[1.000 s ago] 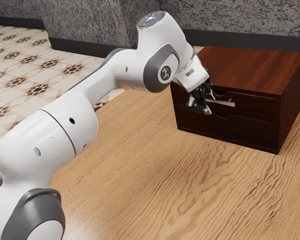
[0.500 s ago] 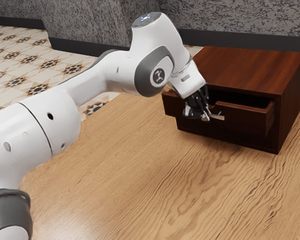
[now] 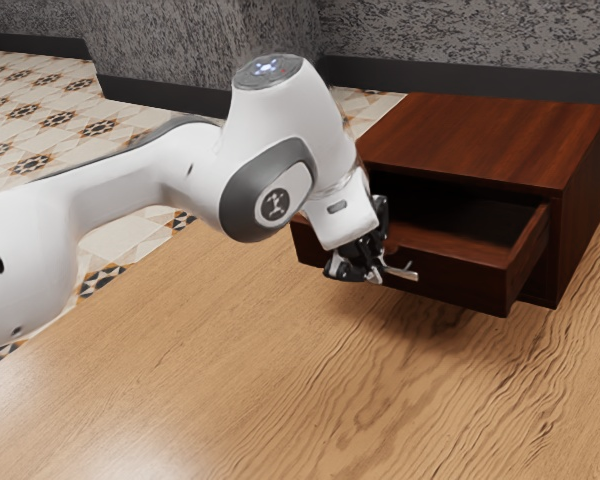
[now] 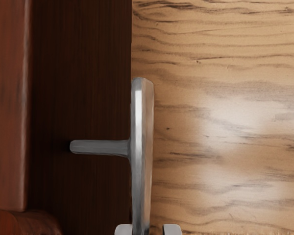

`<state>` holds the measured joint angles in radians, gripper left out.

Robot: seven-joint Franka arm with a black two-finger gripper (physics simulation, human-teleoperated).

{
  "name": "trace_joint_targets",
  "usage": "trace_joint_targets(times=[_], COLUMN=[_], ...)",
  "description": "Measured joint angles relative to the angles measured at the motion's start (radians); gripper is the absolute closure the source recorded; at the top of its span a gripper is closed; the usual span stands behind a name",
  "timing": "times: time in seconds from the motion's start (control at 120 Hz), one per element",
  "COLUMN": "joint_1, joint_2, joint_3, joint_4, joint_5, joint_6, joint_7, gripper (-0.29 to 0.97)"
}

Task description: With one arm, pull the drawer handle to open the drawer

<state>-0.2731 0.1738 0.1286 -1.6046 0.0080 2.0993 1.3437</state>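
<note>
The worktop [image 3: 280, 400] is light oak-coloured wood with long wavy grain and darker streaks running across it. Toward its near corner at the exterior view's left the surface takes a pale sheen. In the wrist view the same wood [image 4: 225, 98] shows fine dark grain lines and a soft bright patch. Beyond the worktop's far edge, at the exterior view's left, lies a floor [image 3: 50, 110] of cream tiles with dark star-shaped motifs. Behind the floor stands a grey speckled wall [image 3: 180, 35], with a dark skirting band [image 3: 160, 93] along its foot.
</note>
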Motion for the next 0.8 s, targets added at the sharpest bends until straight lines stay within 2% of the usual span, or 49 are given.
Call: trace_joint_targets(times=[0.442, 0.8], joint_1=[-0.069, -0.085], joint_2=[-0.123, -0.170], joint_3=[0.014, 0.014], joint_4=[-0.175, -0.170], joint_5=[0.062, 0.062], joint_6=[0.045, 0.050], joint_7=[-0.047, -0.084], gripper=[0.65, 0.58])
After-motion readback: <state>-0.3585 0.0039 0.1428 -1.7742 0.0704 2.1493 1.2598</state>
